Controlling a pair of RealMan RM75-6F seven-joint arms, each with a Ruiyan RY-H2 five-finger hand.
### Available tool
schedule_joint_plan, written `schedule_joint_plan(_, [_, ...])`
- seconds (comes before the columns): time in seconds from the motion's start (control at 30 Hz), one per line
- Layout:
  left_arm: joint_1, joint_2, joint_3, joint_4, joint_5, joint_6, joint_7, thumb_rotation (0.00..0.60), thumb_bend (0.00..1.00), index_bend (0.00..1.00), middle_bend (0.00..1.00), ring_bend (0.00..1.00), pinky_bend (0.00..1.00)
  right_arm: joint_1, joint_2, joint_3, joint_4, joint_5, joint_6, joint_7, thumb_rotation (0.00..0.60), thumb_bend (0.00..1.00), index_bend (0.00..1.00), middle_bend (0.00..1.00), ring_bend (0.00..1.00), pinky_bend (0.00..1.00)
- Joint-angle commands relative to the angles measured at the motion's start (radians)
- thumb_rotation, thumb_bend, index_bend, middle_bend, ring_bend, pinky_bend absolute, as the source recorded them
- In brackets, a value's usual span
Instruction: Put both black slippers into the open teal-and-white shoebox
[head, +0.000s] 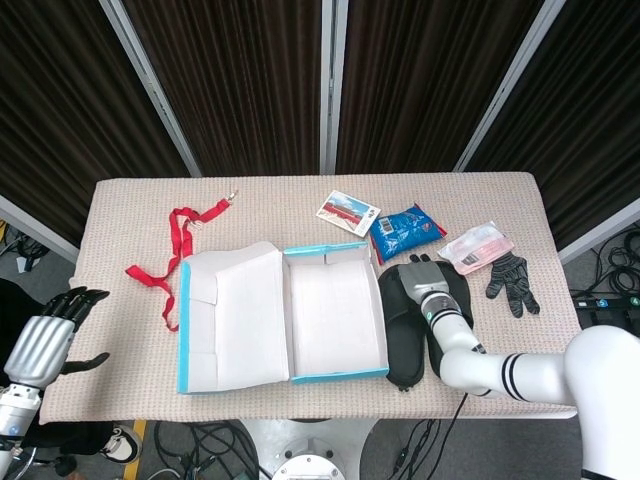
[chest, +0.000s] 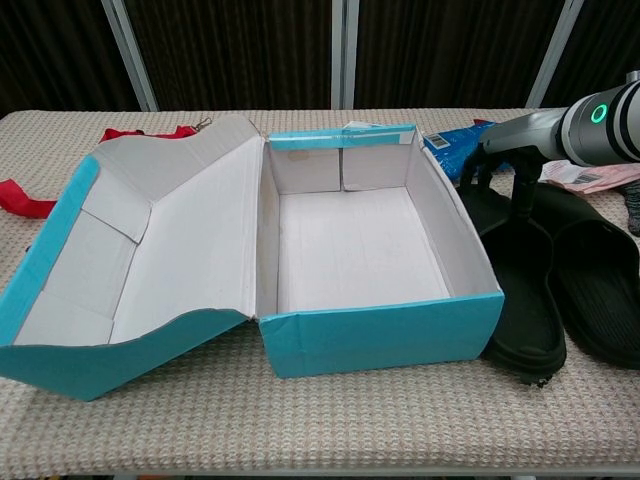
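The teal-and-white shoebox (head: 335, 315) (chest: 350, 250) stands open and empty mid-table, its lid (head: 228, 320) folded out to the left. Two black slippers lie side by side just right of it, one (head: 400, 345) (chest: 522, 300) against the box wall and the other (head: 452, 335) (chest: 597, 285) further right. My right hand (head: 424, 281) (chest: 505, 160) is closing its dark fingers (chest: 520, 190) on the near slipper's toe end. My left hand (head: 45, 335) hangs open off the table's lower left corner.
A red lanyard (head: 175, 250) lies left of the lid. Behind the box are a printed card (head: 348, 210) and a blue packet (head: 405, 228). A pink packet (head: 475, 247) and a black glove (head: 512, 280) lie right of the slippers.
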Motion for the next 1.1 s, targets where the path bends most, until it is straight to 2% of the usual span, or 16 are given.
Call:
schedule_joint_plan(0.03, [-0.001, 0.0, 0.0, -0.002, 0.001, 0.0, 0.002, 0.6, 0.12, 0.15, 0.16, 0.11, 0.18, -0.019, 0.017, 0.019, -0.016, -0.029, 0.014, 0.018, 0.6, 0.14, 0.45, 0.37, 0.06, 0.02])
schedule_joint_plan(0.23, [-0.005, 0.001, 0.0, -0.008, -0.001, -0.007, 0.01, 0.6, 0.12, 0.15, 0.16, 0.11, 0.18, -0.06, 0.096, 0.05, -0.091, -0.119, 0.044, 0.053, 0.6, 0.14, 0.45, 0.37, 0.06, 0.02])
schedule_joint_plan(0.43, [-0.008, -0.001, 0.0, -0.016, -0.002, -0.014, 0.023, 0.6, 0.12, 0.15, 0.16, 0.11, 0.18, -0.116, 0.242, 0.092, -0.22, -0.228, 0.085, 0.117, 0.6, 0.15, 0.46, 0.38, 0.06, 0.02])
schedule_joint_plan(0.67, [-0.007, -0.001, -0.004, -0.03, -0.006, -0.008, 0.036, 0.6, 0.12, 0.15, 0.16, 0.11, 0.18, -0.203, 0.43, 0.157, -0.36, -0.384, 0.113, 0.23, 0.6, 0.15, 0.47, 0.39, 0.08, 0.04])
schedule_joint_plan(0.77, [-0.004, -0.003, -0.008, -0.034, -0.005, 0.003, 0.043, 0.6, 0.12, 0.15, 0.16, 0.11, 0.18, -0.25, 0.473, 0.201, -0.397, -0.465, 0.131, 0.308, 0.6, 0.16, 0.47, 0.4, 0.1, 0.06])
schedule_joint_plan(0.93, [-0.002, 0.0, -0.008, -0.042, -0.012, 0.002, 0.05, 0.6, 0.12, 0.15, 0.16, 0.11, 0.18, -0.326, 0.473, 0.272, -0.406, -0.609, 0.173, 0.451, 0.6, 0.16, 0.48, 0.41, 0.12, 0.11])
schedule_joint_plan(1.1, [-0.003, 0.0, -0.007, -0.047, -0.014, -0.003, 0.057, 0.6, 0.12, 0.15, 0.16, 0.11, 0.18, -0.377, 0.375, 0.324, -0.35, -0.732, 0.195, 0.591, 0.6, 0.16, 0.48, 0.41, 0.13, 0.12])
